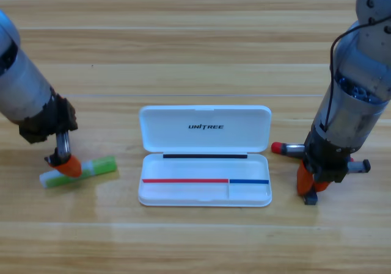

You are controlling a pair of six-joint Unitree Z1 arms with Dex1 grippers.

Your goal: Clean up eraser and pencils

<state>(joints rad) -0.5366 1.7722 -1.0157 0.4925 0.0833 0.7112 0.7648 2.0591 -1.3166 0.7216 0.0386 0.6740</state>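
While the white case lay open and unfilled at mid-worktop, the right arm was set down on its target and the left was still above its own, so the pick-up step was judged to be in hand. The left pincer was above the green pen, left of the case; whether it was clenched could not be told. The right pincer stood over the eraser, right of the case, its grip likewise hidden. The marker lay just behind it, partly covered by the arm. Next, a firm grasp, lift and carry into the tray would be called for; the marker's closeness could hinder the right arm
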